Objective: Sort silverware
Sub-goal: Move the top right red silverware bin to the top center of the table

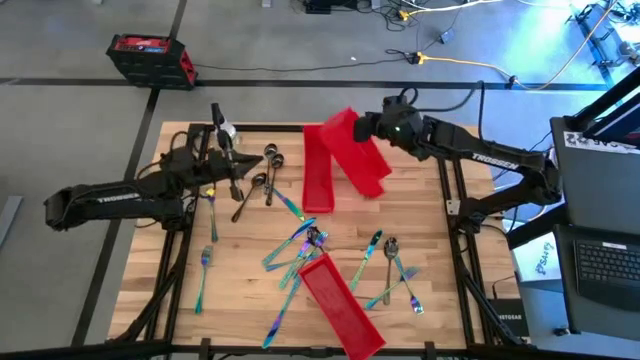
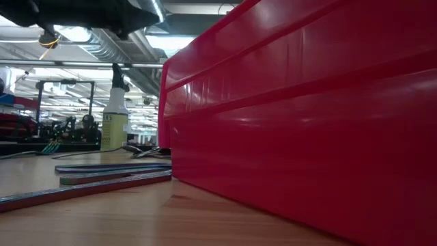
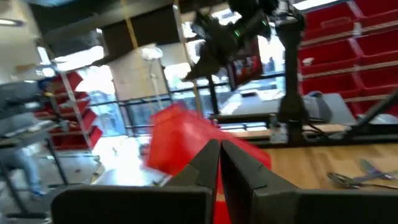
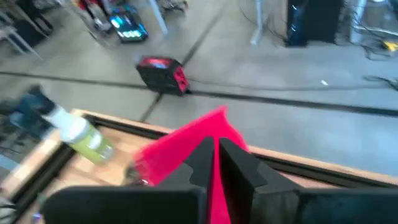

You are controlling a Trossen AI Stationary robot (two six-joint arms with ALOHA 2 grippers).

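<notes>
On the table (image 1: 440,260), three red bins (image 1: 340,305), scattered silverware (image 1: 300,245); left arm's jaws closed empty, right arm's closed on a tilted red bin.

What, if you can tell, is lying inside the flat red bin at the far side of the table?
The flat red bin looks empty where its floor shows in the high view. A tilted red bin, gripped by the right gripper, overlaps its far end and hides that part.

table (image 1: 440,300): wood | on it: silverware (image 1: 300,245), red bins (image 1: 340,305), spray bottle (image 1: 222,125)

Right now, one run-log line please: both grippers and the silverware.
left gripper: shut, empty | right gripper: shut on tilted red bin | silverware: scattered on table, unsorted
</notes>
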